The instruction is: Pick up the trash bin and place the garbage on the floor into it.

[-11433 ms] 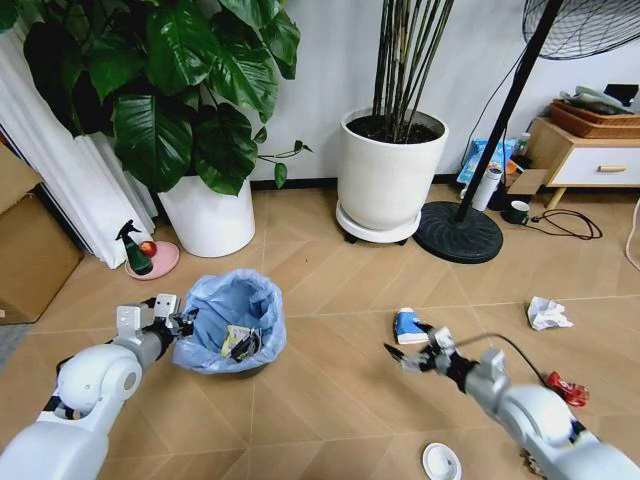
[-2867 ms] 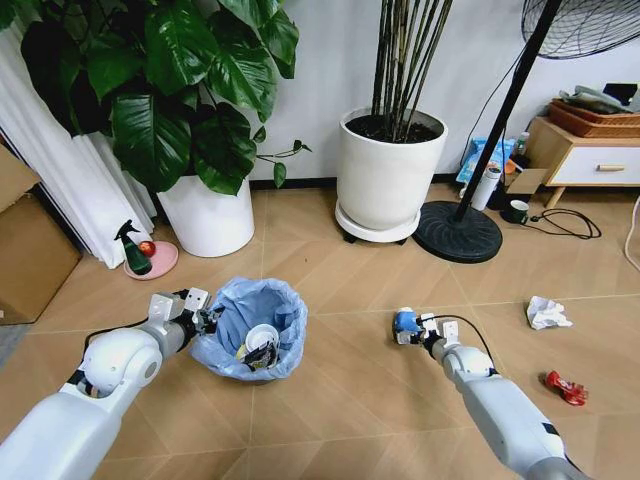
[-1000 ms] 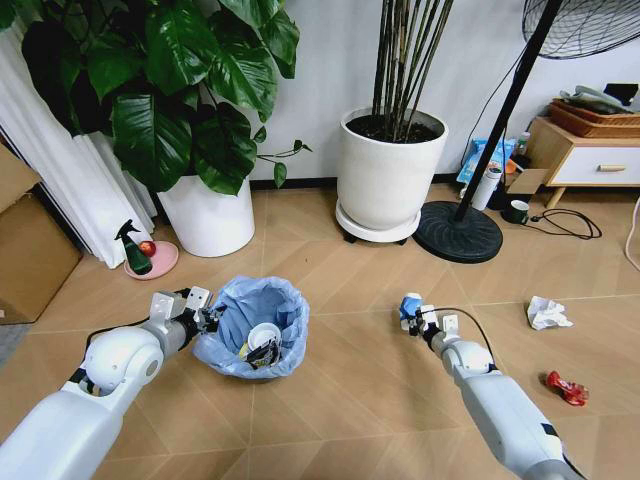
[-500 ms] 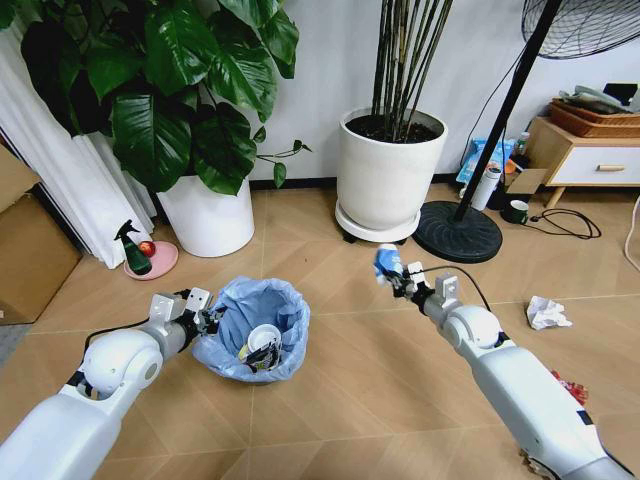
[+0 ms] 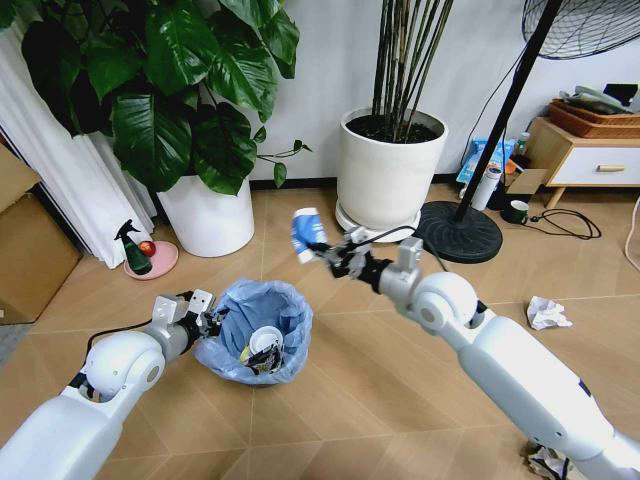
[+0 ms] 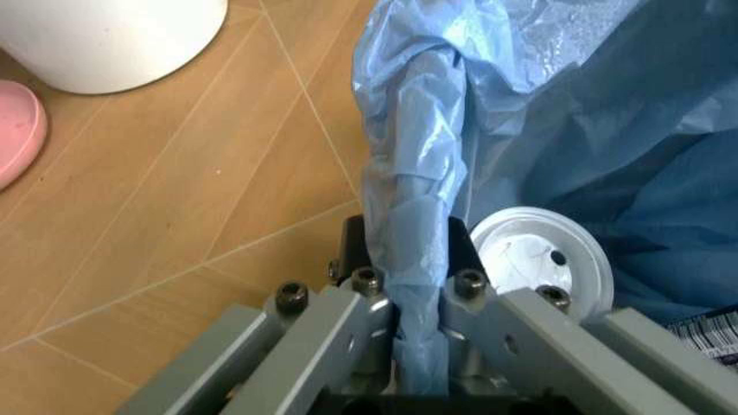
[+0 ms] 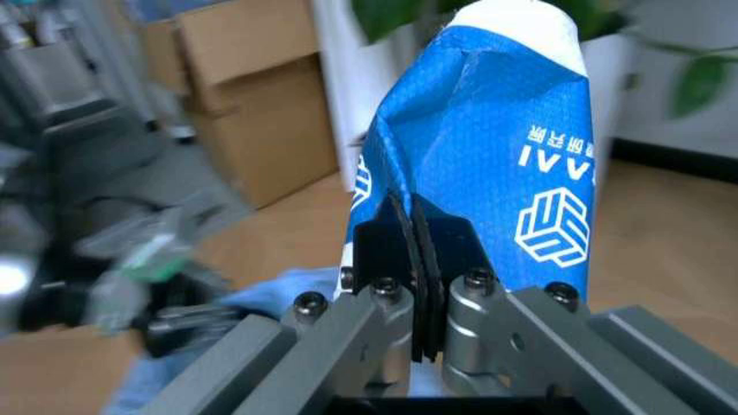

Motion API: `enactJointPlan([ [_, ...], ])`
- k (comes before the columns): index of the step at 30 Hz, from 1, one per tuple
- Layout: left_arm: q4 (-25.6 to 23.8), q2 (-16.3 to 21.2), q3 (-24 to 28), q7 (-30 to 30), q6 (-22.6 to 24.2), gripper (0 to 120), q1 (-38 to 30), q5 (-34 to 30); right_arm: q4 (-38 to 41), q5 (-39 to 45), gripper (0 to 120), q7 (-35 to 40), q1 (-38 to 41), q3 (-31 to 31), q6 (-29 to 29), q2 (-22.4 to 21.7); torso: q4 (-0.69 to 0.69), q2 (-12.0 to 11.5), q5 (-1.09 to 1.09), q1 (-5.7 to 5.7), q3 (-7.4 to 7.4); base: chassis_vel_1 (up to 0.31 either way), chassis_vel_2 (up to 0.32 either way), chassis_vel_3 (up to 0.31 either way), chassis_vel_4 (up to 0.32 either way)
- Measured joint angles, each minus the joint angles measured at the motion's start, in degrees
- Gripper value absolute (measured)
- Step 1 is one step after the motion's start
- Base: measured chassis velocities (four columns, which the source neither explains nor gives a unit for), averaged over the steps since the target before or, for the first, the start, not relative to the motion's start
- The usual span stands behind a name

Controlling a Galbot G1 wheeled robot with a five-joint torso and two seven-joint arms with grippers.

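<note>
The trash bin [image 5: 255,345] with its crinkled light blue liner sits left of centre, and my left gripper [image 5: 210,322] is shut on its rim; the left wrist view has the fingers clamped on the liner fold [image 6: 417,259]. Inside lie a white round lid [image 5: 264,339] [image 6: 534,259] and a dark packet. My right gripper [image 5: 322,248] is shut on a blue-white wrapper [image 5: 305,232] [image 7: 485,164], held in the air above and just behind the bin. More garbage lies on the floor: a crumpled white paper wad [image 5: 547,312] at the right and a piece at the bottom right corner [image 5: 548,463].
A large white pot with a leafy plant [image 5: 208,218] and a second white pot [image 5: 388,175] stand behind the bin. A fan's round base [image 5: 458,232] and a wooden cabinet [image 5: 590,155] are at the right. Cardboard boxes [image 5: 30,250] stand at the left, beside a pink dish with a spray bottle [image 5: 142,255].
My right arm has lifted the blue-white wrapper off the floor and swung it left to above the bin. The left gripper has kept its hold on the rim; earlier, the white lid landed in the bin.
</note>
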Motion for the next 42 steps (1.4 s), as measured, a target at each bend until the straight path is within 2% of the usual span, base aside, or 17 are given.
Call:
enactJointPlan([
  [2, 0.4, 0.2, 0.1, 0.0, 0.0, 0, -0.3, 0.0, 1.2, 1.8, 0, 0.3, 1.5, -3.4, -0.4, 0.3, 0.0, 0.0, 0.01, 0.0, 0.0, 0.0, 0.0, 0.0, 0.0],
  [9, 1.2, 0.4, 0.1, 0.0, 0.0, 0, -0.4, 0.0, 3.1, 2.9, 0, 0.3, 1.8, -7.6, -0.6, 0.2, -0.01, 0.0, 0.0, 0.0, 0.0, 0.0, 0.0, 0.0, 0.0],
  [24, 1.8, 0.0, 0.2, 0.0, 0.0, 0, -1.2, -0.2, 1.6, 0.0, 0, -1.6, 0.5, -12.0, -0.2, -0.6, -0.01, 0.0, 0.01, 0.0, 0.0, 0.0, 0.0, 0.0, 0.0],
  [26, 1.8, 0.1, 0.2, 0.0, 0.0, 0, -1.2, -0.2, 1.4, -0.5, 3, -1.7, 0.4, -12.2, -0.2, -0.6, -0.01, 0.0, 0.01, 0.0, 0.0, 0.0, 0.0, 0.0, 0.0],
  [28, 1.9, 0.0, 0.2, 0.0, 0.0, 0, -1.2, -0.2, 1.0, -1.2, 14, -1.7, 0.2, -12.4, -0.1, -0.6, -0.01, 0.0, 0.01, 0.0, 0.0, 0.0, 0.0, 0.0, 0.0],
  [29, 1.9, 0.0, 0.2, 0.0, 0.0, 0, -1.2, -0.2, 1.0, -1.2, 14, -1.7, 0.2, -12.4, -0.1, -0.6, -0.01, 0.0, 0.01, 0.0, 0.0, 0.0, 0.0, 0.0, 0.0],
  [33, 2.1, 0.0, 0.2, 0.0, 0.0, 0, -1.3, -0.2, 0.9, -1.8, 33, -1.7, 0.0, -12.4, 0.2, -0.7, -0.01, 0.0, 0.01, 0.0, 0.0, 0.0, 0.0, 0.0, 0.0],
  [34, 2.1, 0.0, 0.2, 0.0, 0.0, 0, -1.3, -0.2, 0.9, -1.8, 33, -1.7, 0.0, -12.4, 0.2, -0.7, -0.01, 0.0, 0.01, 0.0, 0.0, 0.0, 0.0, 0.0, 0.0],
  [37, 2.3, -0.1, 0.2, 0.1, 0.0, 0, -1.6, -0.3, 0.9, -1.9, 48, -1.6, 0.0, -12.3, 0.3, -0.7, -0.01, 0.0, 0.02, 0.0, 0.0, 0.0, 0.0, 0.0, 0.0],
  [39, 2.4, -0.2, 0.2, 0.1, 0.0, 0, -1.7, -0.3, 0.9, -2.1, 51, -1.6, -0.1, -12.2, 0.4, -0.7, -0.01, 0.0, 0.01, 0.0, 0.0, 0.0, 0.0, 0.0, 0.0],
  [40, 2.5, -0.3, 0.2, 0.1, 0.0, 0, -1.7, -0.3, 1.0, -2.4, 58, -1.4, -0.2, -11.9, 0.6, -0.7, -0.01, 0.0, 0.01, 0.0, 0.0, 0.0, 0.0, 0.0, 0.0],
  [41, 2.5, -0.3, 0.2, 0.1, 0.0, 0, -1.7, -0.3, 1.0, -2.4, 58, -1.4, -0.2, -11.9, 0.6, -0.7, -0.01, 0.0, 0.01, 0.0, 0.0, 0.0, 0.0, 0.0, 0.0],
  [42, 2.6, -0.4, 0.2, 0.1, 0.0, 0, -1.7, -0.3, 1.2, -2.5, 64, -1.0, -0.5, -11.4, 0.8, -0.7, -0.01, 0.0, 0.01, 0.0, 0.0, 0.0, 0.0, 0.0, 0.0],
])
